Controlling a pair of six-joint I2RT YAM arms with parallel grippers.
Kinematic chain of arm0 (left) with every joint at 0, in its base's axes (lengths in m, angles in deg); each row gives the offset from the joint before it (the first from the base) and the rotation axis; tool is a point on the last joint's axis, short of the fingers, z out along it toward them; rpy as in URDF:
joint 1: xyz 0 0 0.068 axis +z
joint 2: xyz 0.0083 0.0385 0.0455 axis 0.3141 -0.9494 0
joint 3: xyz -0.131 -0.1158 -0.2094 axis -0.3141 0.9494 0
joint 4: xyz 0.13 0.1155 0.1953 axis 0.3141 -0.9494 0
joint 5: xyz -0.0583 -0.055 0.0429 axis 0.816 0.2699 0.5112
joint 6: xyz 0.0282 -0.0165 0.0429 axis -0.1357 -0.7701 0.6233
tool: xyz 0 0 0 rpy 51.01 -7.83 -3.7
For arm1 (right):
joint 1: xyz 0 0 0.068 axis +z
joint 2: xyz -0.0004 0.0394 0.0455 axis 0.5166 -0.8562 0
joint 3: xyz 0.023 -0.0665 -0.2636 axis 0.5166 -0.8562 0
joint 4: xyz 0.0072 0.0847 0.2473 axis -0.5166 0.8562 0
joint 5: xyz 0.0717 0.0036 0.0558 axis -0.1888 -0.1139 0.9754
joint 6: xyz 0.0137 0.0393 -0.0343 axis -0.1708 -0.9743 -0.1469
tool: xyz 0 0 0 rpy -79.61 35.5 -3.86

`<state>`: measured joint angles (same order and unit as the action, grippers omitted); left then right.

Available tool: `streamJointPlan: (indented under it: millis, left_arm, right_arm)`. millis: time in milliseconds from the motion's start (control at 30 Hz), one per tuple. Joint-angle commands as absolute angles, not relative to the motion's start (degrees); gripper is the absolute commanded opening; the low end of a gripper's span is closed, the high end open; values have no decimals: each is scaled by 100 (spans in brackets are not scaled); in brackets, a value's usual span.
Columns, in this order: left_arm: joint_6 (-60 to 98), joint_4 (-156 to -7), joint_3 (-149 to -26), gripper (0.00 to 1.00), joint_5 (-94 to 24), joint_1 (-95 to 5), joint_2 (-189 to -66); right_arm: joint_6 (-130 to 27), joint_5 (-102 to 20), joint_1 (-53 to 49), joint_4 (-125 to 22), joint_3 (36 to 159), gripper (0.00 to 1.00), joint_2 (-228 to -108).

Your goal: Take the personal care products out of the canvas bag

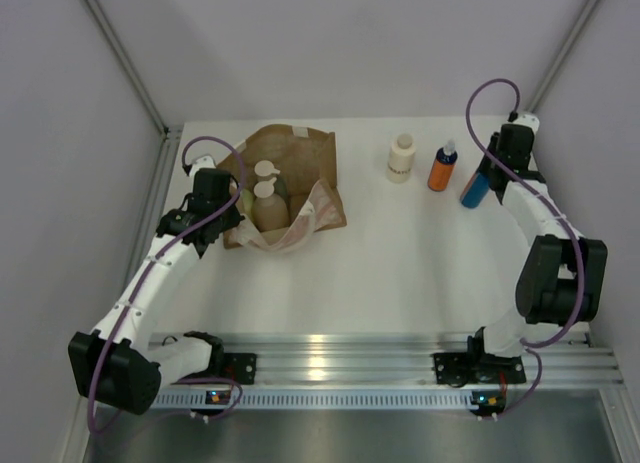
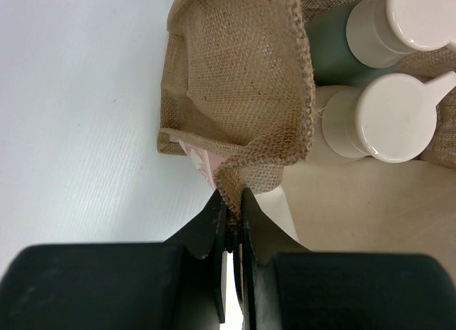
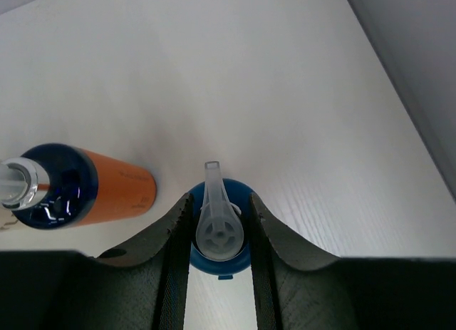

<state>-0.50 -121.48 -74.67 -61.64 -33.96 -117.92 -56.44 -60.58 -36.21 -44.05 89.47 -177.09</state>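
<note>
The canvas bag point(image 1: 300, 158) lies open at the back left with two capped bottles point(image 1: 268, 198) showing in its mouth. In the left wrist view these are a grey-green bottle point(image 2: 331, 55) and a beige bottle point(image 2: 388, 116), both white-capped. My left gripper point(image 1: 226, 215) is shut on the bag's jute edge point(image 2: 235, 95), pinched between the jaws of the left gripper point(image 2: 231, 197). A cream bottle point(image 1: 401, 158) and an orange bottle point(image 1: 442, 167) stand on the table. My right gripper point(image 1: 488, 171) is shut on the blue bottle point(image 1: 476, 189), its jaws on both sides of the blue bottle point(image 3: 217, 255) under the clear nozzle.
The orange bottle point(image 3: 107, 194) stands just left of my right gripper point(image 3: 219, 198). The grey side wall point(image 3: 420, 66) is close on the right, and the table's back edge point(image 1: 360, 120) lies behind the bottles. White tabletop point(image 1: 400, 263) stretches between the arms.
</note>
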Motion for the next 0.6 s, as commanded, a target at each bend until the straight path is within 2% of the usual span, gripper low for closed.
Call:
streamJointPlan:
  millis: [0, 133, 200, 367, 400, 433, 567]
  left_arm:
    - [55, -12516, -7519, 0, -5995, -3465, -11805]
    - [64, -12516, -7528, 0, -5986, -3474, -11814]
    - [64, -12516, -7528, 0, -5995, -3474, -11823]
    - [73, -12525, -7536, 0, -6021, -3474, -11823]
    - [73, -12516, -7537, 0, -6021, -3483, -11814]
    - [81, -12516, -7537, 0, -6021, -3483, -11823]
    - [81, -12525, -7554, 0, -6021, -3483, -11814]
  right_arm:
    - [-5538, -6151, -3550, -5252, 9028, 10, -17751]
    - [-5327, -6301, -3366, -5244, 8975, 21, -17769]
    - [-5335, -6301, -3339, -5235, 8966, 38, -17760]
    - [-5283, -6370, -3199, -4867, 9203, 58, -17743]
    - [-5283, -6406, -3181, -4796, 9256, 67, -17743]
    - [-5300, -6458, -3172, -4726, 9387, 71, -17734]
    - [-5458, -6486, -3163, -4199, 9878, 78, -17586]
